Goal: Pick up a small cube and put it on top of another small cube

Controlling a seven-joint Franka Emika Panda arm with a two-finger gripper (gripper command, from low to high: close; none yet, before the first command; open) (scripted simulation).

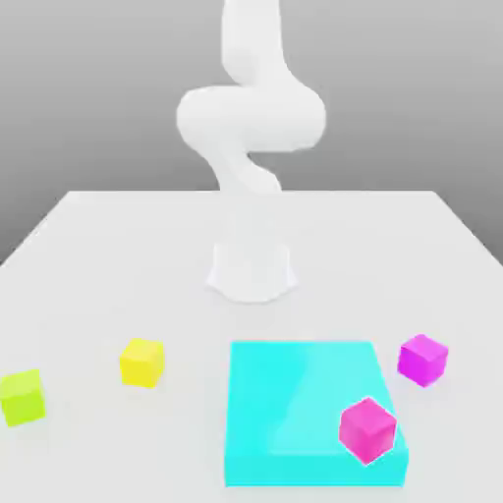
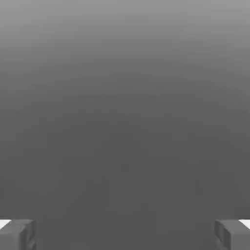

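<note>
The two grey fingers (image 2: 17,234) stand spread wide apart in the hand view, one at each lower corner, with nothing between them but plain grey background. The gripper (image 2: 125,237) holds nothing.

In the exterior view the white arm (image 1: 251,118) rises from its round base (image 1: 251,273) at the far middle of the white table (image 1: 98,255), bends in a thick elbow and runs up out of the picture.

In front of the base lies a flat cyan block (image 1: 295,393). A magenta cube (image 1: 367,429) sits on top of it, at its near corner toward the exterior view's right. A second magenta cube (image 1: 422,359) rests on the table just beside the block, on the exterior view's right.

The small golden-yellow cube (image 1: 141,362) sits on the table toward the exterior view's left of the block, apart from it. Farther left, near the table's edge, rests a lime yellow-green cube (image 1: 22,396), apart from the golden one.
</note>
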